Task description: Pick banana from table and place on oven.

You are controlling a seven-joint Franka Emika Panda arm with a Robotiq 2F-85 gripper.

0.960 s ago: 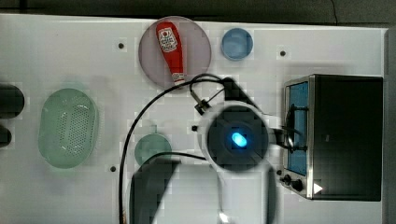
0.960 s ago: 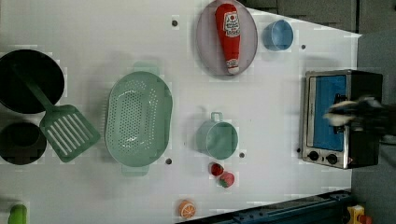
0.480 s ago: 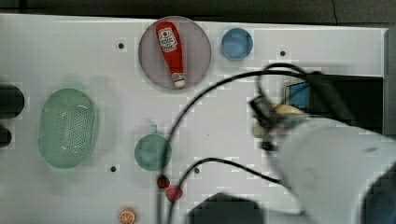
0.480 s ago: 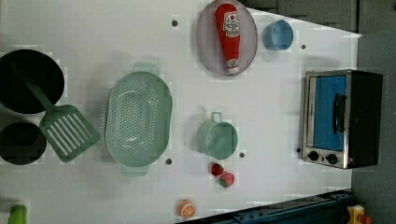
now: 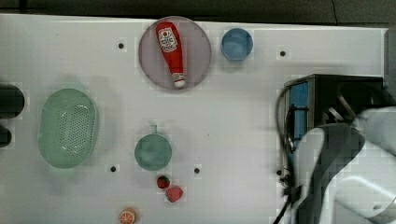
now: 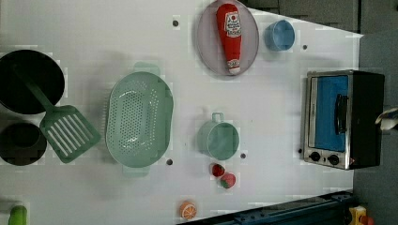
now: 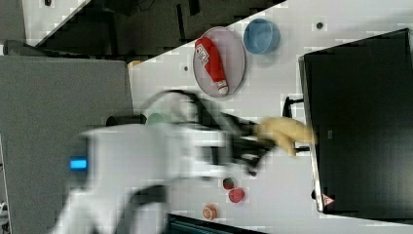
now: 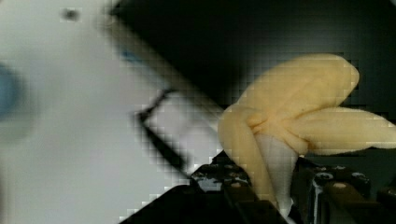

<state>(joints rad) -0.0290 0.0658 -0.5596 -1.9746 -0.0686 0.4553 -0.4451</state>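
Note:
The pale yellow banana point(image 8: 299, 116) with splayed peel flaps is held off the white table point(image 5: 233, 116). My gripper point(image 8: 275, 191) is shut on its whitish lower end. In the right view the banana point(image 7: 287, 132) hangs at the front edge of the oven point(image 7: 365, 122), sticking out of the gripper point(image 7: 258, 141) toward the black top. The wrist view has the oven's dark top point(image 8: 210, 37) behind the banana and its door handle to the left. In the top view my arm point(image 5: 336, 168) covers the lower part of the oven point(image 5: 345, 88).
A red ketchup bottle point(image 5: 170, 49) lies on a grey plate, with a blue bowl point(image 5: 236, 44) beside it. A green colander point(image 5: 67, 128), a teal cup point(image 5: 152, 151), two strawberries point(image 5: 169, 188) and an orange slice point(image 5: 127, 216) sit on the table. A black pan and a green spatula point(image 6: 65, 131) are at the left view's left.
In the top view my arm has swung from the table's middle to the right, over the oven, carrying the banana. The other objects have not moved.

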